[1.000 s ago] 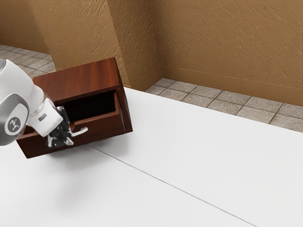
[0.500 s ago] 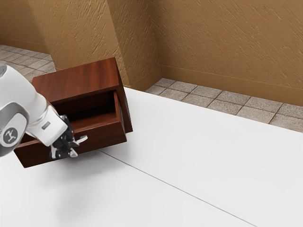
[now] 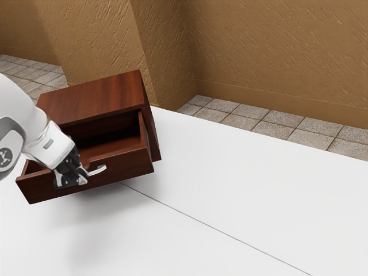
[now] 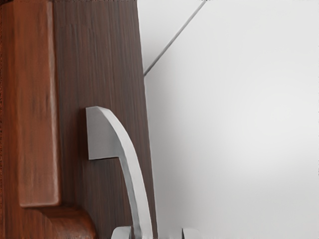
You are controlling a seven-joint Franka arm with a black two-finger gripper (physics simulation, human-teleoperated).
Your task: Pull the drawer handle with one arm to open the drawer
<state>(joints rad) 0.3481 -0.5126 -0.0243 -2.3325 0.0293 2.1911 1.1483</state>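
At exterior view's left, drawer [image 3: 123, 167] sits partly out of cabinet [image 3: 95, 100]. Gripper [image 3: 77, 174] is at one end of handle [image 3: 98, 169]. I cannot tell if grip is closed. Risks: off-centre pull lets handle slip free, or skews drawer and drags cabinet across table [image 3: 230, 190].

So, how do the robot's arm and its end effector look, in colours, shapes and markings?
The arm is built of smooth, rounded white shells. A grey round joint cap carries a small dark mark. The last white segment bears a small grey rectangle. The end effector is black and blocky, with pale patches.
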